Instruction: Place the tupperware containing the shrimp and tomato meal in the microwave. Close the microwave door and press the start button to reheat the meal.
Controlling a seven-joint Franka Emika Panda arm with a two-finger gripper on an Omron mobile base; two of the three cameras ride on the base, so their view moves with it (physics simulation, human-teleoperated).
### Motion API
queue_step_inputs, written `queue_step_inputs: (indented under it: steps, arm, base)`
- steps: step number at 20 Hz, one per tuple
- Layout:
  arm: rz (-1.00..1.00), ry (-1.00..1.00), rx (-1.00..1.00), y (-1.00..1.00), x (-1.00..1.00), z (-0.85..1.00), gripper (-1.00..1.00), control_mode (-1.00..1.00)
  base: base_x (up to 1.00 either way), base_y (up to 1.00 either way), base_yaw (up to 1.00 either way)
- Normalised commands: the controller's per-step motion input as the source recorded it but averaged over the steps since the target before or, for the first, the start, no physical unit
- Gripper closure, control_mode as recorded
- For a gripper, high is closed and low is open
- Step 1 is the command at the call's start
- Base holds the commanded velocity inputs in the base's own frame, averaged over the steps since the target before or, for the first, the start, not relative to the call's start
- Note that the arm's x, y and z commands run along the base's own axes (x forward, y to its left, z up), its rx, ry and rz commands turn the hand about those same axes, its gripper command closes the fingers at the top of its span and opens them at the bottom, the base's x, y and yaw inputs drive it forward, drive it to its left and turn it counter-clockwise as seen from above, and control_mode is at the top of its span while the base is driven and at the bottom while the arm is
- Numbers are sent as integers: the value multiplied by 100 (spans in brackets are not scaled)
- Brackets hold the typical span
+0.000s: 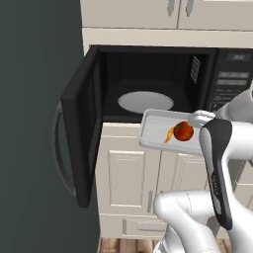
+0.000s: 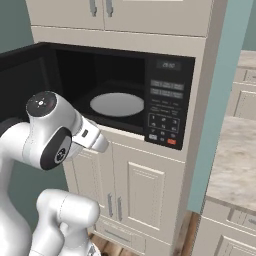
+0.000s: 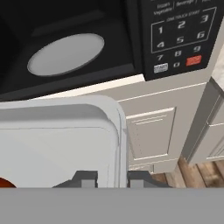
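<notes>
The microwave [image 1: 163, 74] stands open, and its door [image 1: 81, 123] is swung out to the left. The round white turntable [image 1: 146, 101] lies bare in the dark cavity. The tupperware [image 1: 160, 129], a pale shallow tray, hangs level just in front of and slightly below the cavity's front edge. In it sit a red tomato [image 1: 184, 131] and an orange shrimp piece [image 1: 170, 134]. My gripper [image 3: 113, 180] is shut on the tray's right rim [image 3: 119, 131], which passes between the fingertips. The keypad [image 3: 179, 39] with its red button [image 3: 194, 60] is at the microwave's right.
Cream cabinet doors [image 1: 128, 178] run below the microwave and more cabinets [image 1: 148, 12] above. A dark green wall [image 1: 29, 123] lies left of the open door. A teal panel [image 2: 215, 110] and a stone counter [image 2: 235, 160] stand to the right. My own arm [image 2: 50, 135] blocks the left of the right base view.
</notes>
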Motion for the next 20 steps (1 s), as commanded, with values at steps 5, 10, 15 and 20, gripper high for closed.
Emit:
queue_step_inputs:
  steps: [5,10,15,20]
  arm:
    - [-6,0,0,8,13,0,100,-100]
    - [-29,-4,1,12,27,-1,100,-100]
    - [-37,-10,5,8,34,-7,100,-100]
    - [-23,-5,5,2,37,-9,100,-100]
  base:
    - [0,0,0]
    - [0,0,0]
    - [0,0,0]
    - [0,0,0]
